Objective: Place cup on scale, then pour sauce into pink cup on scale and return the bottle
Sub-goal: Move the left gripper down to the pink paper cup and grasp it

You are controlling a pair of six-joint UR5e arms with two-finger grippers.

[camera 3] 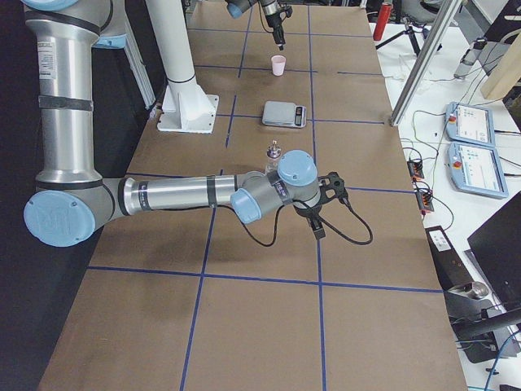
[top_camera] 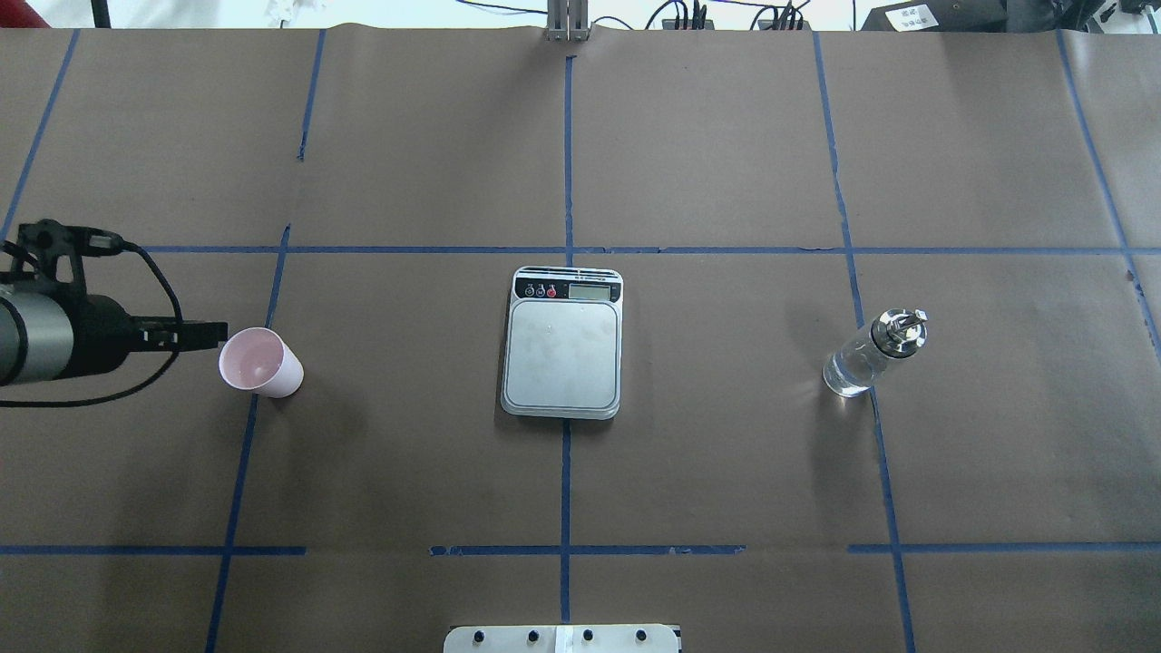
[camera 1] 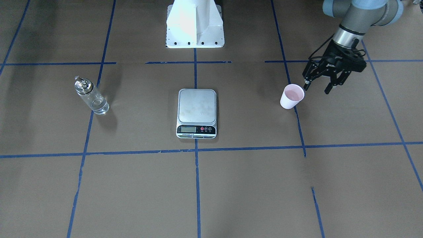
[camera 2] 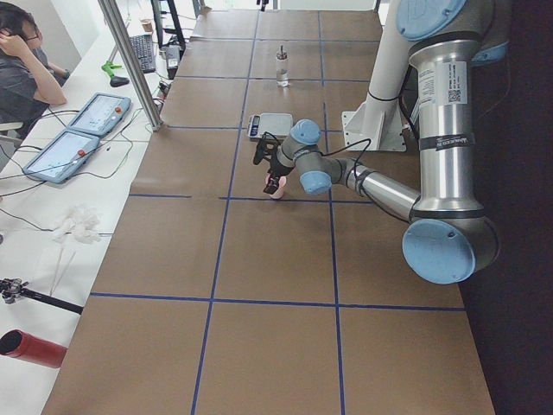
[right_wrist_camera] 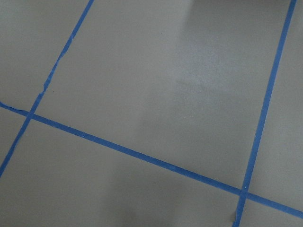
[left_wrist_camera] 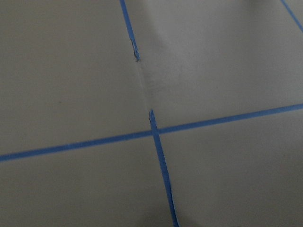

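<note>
Cup [camera 1: 292, 96] just beside wide-spread left pincer [camera 1: 316, 90], well apart from scale [camera 1: 197, 110]; right pincer [camera 3: 317, 230] wide open.

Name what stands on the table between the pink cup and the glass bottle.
The scale, its platform bare, stands between the pink cup and the glass bottle. The overhead view shows this most plainly.

The left arm [camera 1: 360, 13] comes in high, wrist angled down, and the left gripper [camera 1: 316, 90] hangs with its jaws spread apart. The right arm [camera 3: 179, 195] stretches out well above the table. Its right gripper [camera 3: 317, 228] points downward, and its jaws are wide open.
</note>
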